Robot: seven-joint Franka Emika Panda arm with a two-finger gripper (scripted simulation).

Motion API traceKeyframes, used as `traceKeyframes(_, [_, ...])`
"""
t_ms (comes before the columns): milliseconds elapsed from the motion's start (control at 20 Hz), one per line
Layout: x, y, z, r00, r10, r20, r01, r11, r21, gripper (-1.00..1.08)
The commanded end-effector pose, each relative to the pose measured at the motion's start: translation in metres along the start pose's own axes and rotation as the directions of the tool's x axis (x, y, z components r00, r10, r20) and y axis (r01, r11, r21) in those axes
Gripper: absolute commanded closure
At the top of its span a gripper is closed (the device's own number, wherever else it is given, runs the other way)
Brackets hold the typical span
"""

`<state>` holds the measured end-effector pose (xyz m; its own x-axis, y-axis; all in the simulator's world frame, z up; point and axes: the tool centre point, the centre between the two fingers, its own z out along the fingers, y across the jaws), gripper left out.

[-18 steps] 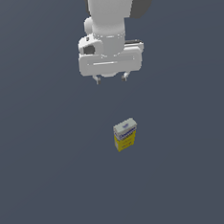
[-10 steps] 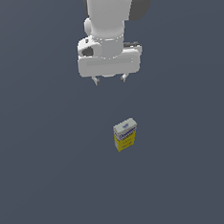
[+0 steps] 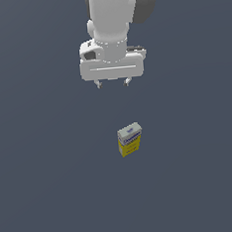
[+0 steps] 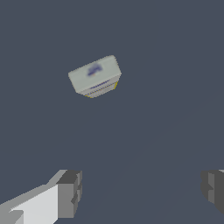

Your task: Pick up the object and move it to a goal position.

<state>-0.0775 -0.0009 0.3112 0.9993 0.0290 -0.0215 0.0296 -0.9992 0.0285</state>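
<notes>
the gripper (image 3: 113,83) hangs with jaws spread wide, well apart from the upright carton (image 3: 129,139) on the grey floor (image 3: 44,184).

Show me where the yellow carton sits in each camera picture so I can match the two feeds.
Exterior view: the carton stands upright just below the picture's centre, apart from the open pincer hanging above it.
Wrist view: the carton shows top-down, its white-grey top with blue lettering facing the camera, beyond the fingertips.
Shared landmark: the pincer's two spread fingertips, with nothing between them.
</notes>
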Motion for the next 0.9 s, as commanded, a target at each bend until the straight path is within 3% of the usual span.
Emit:
traceKeyframes(0, [0.002,-0.001,0.001,1.000,0.013,0.000,-0.013,1.000,0.000,-0.92])
traceKeyframes(500, [0.017,-0.006,0.010,0.989,0.147,-0.002,-0.147,0.989,0.005,-0.92])
traceKeyframes(850, [0.036,-0.012,0.023,0.952,0.305,-0.002,-0.305,0.952,0.011,-0.92])
